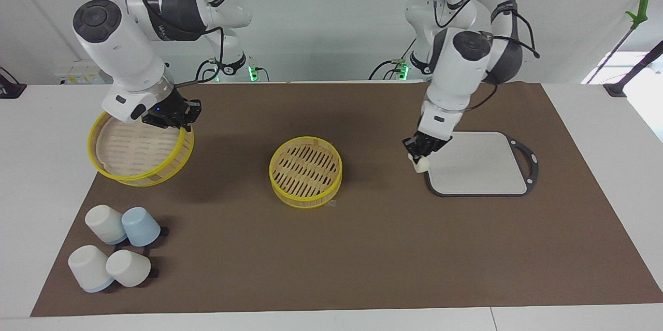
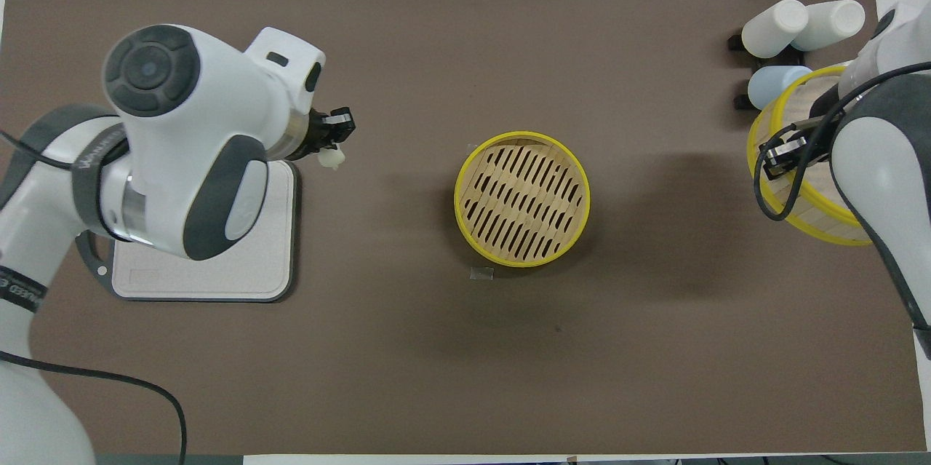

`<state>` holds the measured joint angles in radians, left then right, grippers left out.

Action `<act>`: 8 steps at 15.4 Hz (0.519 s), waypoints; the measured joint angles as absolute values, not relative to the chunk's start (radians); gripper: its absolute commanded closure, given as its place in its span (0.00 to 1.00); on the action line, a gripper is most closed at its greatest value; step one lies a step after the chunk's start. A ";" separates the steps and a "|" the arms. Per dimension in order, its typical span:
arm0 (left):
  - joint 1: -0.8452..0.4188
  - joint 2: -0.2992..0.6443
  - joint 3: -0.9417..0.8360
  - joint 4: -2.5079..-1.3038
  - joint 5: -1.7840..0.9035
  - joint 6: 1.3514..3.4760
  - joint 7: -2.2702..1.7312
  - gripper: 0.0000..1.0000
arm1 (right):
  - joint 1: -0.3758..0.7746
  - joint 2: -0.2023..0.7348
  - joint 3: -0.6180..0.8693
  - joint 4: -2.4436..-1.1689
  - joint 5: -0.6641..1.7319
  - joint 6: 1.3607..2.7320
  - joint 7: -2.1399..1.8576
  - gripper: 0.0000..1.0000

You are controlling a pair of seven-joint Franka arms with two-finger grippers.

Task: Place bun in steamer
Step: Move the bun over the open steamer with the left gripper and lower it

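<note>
A: Where is the left gripper, and what does it hold?

B: It hangs over the corner of the grey-rimmed board that points toward the steamer. Its fingers are clamped on the bun, which juts below the fingertips; in the overhead view the bun shows just off the board's edge, on the steamer's side.

A: Which way does the steamer lie from that hand?

B: Sideways along the table, toward the right arm's end, at about the same depth from the robots. The steamer stands open at mid-mat, its slatted floor bare, well apart from the bun. The coming move is judged to be a level carry along that line, then a lowering inside the yellow rim.

A: And the bun's long axis?

B: It appears to point roughly downward out of the grip; the exact tilt cannot be told.

A: Which arm is nearer?

B: The left, which already has the bun. The right gripper waits, fingers closed on the rim of the lid, held tilted beside the cups, well apart from the steamer.
</note>
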<state>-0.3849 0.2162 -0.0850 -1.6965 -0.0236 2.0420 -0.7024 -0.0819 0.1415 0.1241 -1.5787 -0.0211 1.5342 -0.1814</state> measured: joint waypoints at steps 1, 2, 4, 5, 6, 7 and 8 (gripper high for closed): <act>-0.432 0.232 -0.085 -1.678 -0.024 2.042 -0.747 0.88 | -0.087 0.136 0.124 -1.593 -0.021 1.542 -0.187 0.98; -0.476 0.242 -0.086 -1.667 -0.024 2.045 -0.783 0.88 | -0.089 0.131 0.124 -1.611 -0.021 1.555 -0.188 0.98; -0.549 0.256 -0.085 -1.659 -0.024 2.063 -0.837 0.88 | -0.089 0.118 0.126 -1.650 -0.021 1.584 -0.188 0.98; -0.579 0.265 -0.085 -1.659 -0.024 2.073 -0.857 0.88 | -0.089 0.112 0.127 -1.667 -0.021 1.595 -0.188 0.98; -0.609 0.283 -0.084 -1.658 -0.023 2.086 -0.878 0.88 | -0.089 0.106 0.129 -1.681 -0.021 1.604 -0.188 0.98; -0.639 0.313 -0.082 -1.653 -0.017 2.108 -0.902 0.88 | -0.089 0.101 0.130 -1.691 -0.021 1.613 -0.188 0.98; -0.669 0.355 -0.082 -1.640 0.004 2.134 -0.933 0.88 | -0.089 0.097 0.130 -1.698 -0.021 1.620 -0.188 0.98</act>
<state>-0.6694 0.3550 -0.0818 -1.6404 0.0037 2.1340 -0.9331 -0.0890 0.0965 0.1301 -1.6979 -0.0210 1.6199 -0.1877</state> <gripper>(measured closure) 0.877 0.907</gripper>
